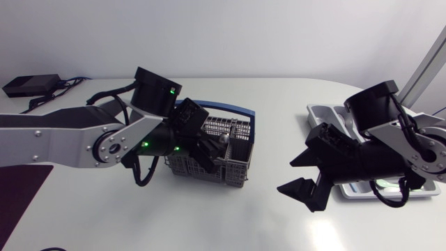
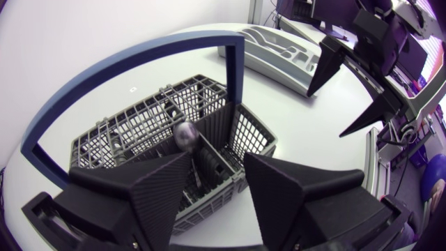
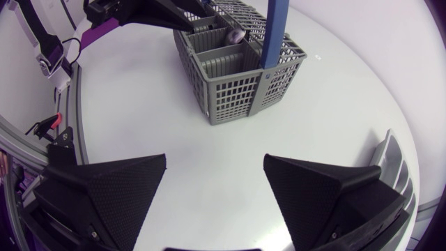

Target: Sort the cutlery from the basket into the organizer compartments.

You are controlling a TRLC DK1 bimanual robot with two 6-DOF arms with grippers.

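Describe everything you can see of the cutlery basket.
The basket is grey plastic lattice with inner dividers and a tall blue arched handle. It stands upright on the white table. One rounded metal cutlery end shows in a compartment. The left gripper hangs open over its edge; contact cannot be told.

Basket (image 1: 237,166) left of organizer (image 1: 322,111), left hand (image 2: 216,160) over basket

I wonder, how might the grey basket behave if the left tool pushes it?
The basket looks like thin plastic mesh, so probably light and likely to slide on the smooth table. Pushed high on its blue handle, it might tip.
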